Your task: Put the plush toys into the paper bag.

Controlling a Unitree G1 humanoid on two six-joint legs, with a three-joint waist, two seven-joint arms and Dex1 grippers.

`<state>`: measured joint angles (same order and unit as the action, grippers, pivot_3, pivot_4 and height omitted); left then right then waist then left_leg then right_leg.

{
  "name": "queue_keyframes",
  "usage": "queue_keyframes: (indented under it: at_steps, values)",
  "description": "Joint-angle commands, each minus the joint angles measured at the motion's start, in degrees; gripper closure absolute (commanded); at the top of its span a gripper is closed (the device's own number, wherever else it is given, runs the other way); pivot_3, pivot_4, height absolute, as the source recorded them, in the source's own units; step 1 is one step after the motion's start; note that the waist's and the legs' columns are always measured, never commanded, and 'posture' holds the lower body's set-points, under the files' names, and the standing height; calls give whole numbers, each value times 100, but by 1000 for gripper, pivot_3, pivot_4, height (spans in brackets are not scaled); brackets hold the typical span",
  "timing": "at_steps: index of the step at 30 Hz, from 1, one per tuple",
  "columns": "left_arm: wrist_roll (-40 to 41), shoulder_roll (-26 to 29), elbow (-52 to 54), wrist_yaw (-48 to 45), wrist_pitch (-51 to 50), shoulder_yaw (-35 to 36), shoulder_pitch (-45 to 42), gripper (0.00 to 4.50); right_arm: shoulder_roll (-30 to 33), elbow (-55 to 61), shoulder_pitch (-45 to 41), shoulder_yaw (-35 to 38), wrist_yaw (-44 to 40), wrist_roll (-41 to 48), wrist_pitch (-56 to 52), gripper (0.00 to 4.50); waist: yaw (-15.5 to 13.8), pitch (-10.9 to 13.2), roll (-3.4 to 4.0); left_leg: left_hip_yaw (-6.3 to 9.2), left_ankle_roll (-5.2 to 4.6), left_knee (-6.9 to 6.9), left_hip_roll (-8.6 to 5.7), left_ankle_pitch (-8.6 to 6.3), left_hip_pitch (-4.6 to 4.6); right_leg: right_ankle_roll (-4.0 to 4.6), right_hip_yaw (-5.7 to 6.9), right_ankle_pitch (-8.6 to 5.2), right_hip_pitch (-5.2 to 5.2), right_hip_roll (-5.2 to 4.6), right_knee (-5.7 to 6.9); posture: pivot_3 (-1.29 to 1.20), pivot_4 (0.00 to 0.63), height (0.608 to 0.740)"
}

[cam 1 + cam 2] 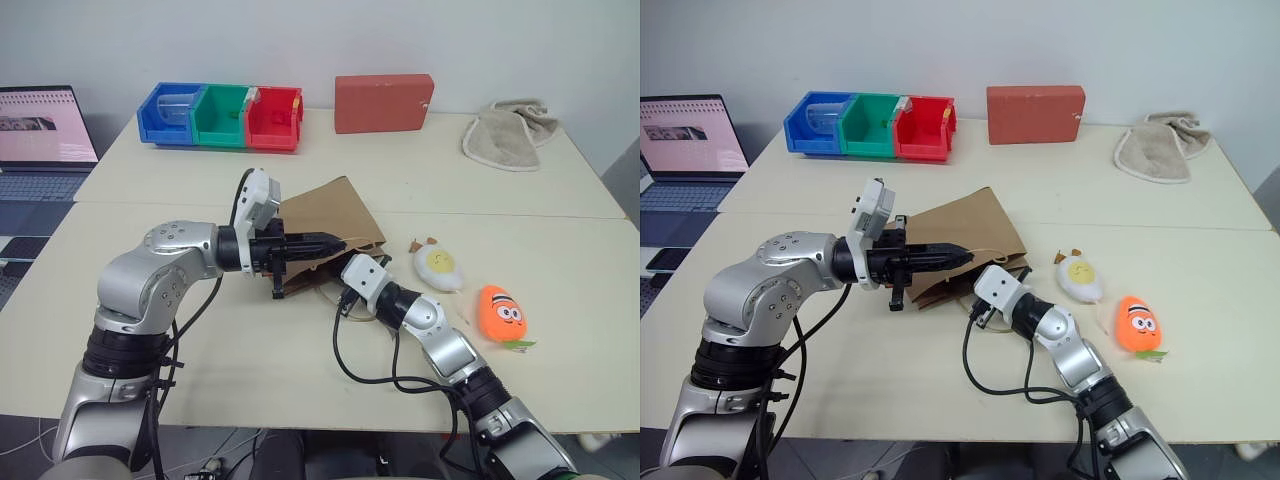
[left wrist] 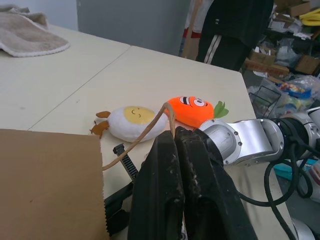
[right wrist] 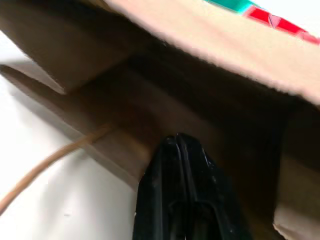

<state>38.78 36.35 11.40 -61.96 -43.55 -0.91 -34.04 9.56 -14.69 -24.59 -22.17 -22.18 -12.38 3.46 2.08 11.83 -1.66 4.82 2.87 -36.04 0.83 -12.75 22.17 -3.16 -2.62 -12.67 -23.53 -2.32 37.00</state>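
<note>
The pale bench (image 1: 300,360) consists of two tops butted along a seam, against a white wall. At 11 o'clock stand blue, green and red bins (image 1: 222,115); at 12 o'clock a red box (image 1: 383,102); at 1 o'clock a beige towel (image 1: 510,132). A laptop (image 1: 42,135) sits at 10 o'clock. The paper bag (image 1: 330,215) lies at centre. The left gripper (image 1: 338,241) is clenched on its handle (image 2: 145,135). The right gripper (image 3: 182,142), clenched empty, is at the bag mouth. The white toy (image 1: 438,266) and orange toy (image 1: 500,313) lie at 3 o'clock.
</note>
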Motion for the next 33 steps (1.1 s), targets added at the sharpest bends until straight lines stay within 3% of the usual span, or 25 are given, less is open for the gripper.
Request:
queue_keyframes:
  at_steps: [1,18,33]
  values:
    - [159,64,213,57,-10,212,-167,4500,-39,-78,-123,-65,135,-232,91,4494,3,0,0,0,0,0,0,0,0,0,0,0,0,0,0,0,150,740]
    - [-687,255,-967,471,1389,633,-2247,4500,-176,122,165,-235,-58,-448,-602,4494,65,-4,-5,4,0,1,0,0,-10,-2,1,1,9,4,0,0,150,740]
    - [-473,238,-250,364,1180,459,-1148,4500,-209,490,116,-69,-228,-197,-646,4494,103,-4,-4,5,0,1,1,0,-9,-4,0,2,9,4,1,0,150,740]
